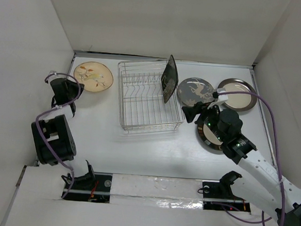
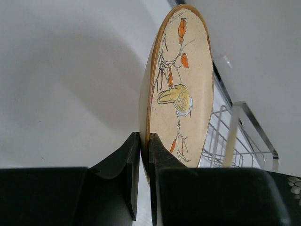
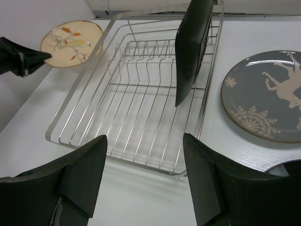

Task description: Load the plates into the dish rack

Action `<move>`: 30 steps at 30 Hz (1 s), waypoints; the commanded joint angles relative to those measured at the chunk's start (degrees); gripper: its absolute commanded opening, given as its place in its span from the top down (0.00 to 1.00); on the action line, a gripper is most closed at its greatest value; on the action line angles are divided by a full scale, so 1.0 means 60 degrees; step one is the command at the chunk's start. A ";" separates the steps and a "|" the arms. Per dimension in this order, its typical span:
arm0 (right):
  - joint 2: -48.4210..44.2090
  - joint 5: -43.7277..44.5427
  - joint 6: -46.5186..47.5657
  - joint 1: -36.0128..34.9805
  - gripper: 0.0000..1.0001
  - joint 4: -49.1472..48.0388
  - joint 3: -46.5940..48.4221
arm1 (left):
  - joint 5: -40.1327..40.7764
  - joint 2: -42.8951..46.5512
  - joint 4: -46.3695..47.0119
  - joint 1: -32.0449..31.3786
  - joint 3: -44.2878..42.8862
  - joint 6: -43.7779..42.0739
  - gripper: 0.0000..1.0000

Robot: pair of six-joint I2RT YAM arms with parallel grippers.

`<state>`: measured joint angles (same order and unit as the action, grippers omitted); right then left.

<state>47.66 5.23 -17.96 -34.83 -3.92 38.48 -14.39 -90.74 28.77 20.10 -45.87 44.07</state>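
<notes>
The tan plate (image 1: 93,76) with a bird painting is held up in the air at the back left, and my left gripper (image 1: 75,82) is shut on its near-left rim. In the left wrist view the fingers (image 2: 162,155) pinch the plate's edge (image 2: 181,94). The dish rack (image 1: 149,95) stands mid-table, with the dark floral plate (image 1: 169,78) upright at its right end. The grey plate with the white motif (image 1: 196,91) and the grey-rimmed cream plate (image 1: 238,94) lie flat to the right of it. My right gripper (image 1: 192,113) is open and empty by the rack's near right corner. The black-rimmed cream plate (image 1: 209,139) is partly hidden under that arm.
The right wrist view shows the rack (image 3: 141,94), the dark plate (image 3: 193,47), the grey plate (image 3: 268,94), the tan plate (image 3: 70,42) and the left gripper (image 3: 28,59). White walls enclose the table on three sides. A purple cable (image 1: 271,116) loops over the right arm.
</notes>
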 commanded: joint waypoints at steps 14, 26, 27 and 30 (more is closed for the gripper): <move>0.0113 -0.0636 -0.0186 -0.0230 0.54 -0.0576 0.0661 | 0.0101 0.4721 0.0756 -0.0302 -0.0251 0.0285 1.00; 0.3172 -0.1810 -0.0508 -0.0640 0.20 -0.1323 0.3429 | -0.2577 0.6070 0.2483 -0.1312 0.1490 0.2261 1.00; 0.3726 -0.1853 -0.0581 -0.0727 0.17 -0.1585 0.3764 | -0.2770 0.6114 0.2629 -0.1313 0.1594 0.2670 1.00; 0.4898 -0.2044 -0.0596 -0.0728 0.15 -0.1545 0.4366 | -0.3401 0.6436 0.3289 -0.1313 0.2179 0.3257 1.00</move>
<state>72.25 -4.86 -21.08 -38.65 -10.07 60.45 -28.91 -56.66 31.29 12.08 -33.06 55.07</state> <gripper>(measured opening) 0.843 0.055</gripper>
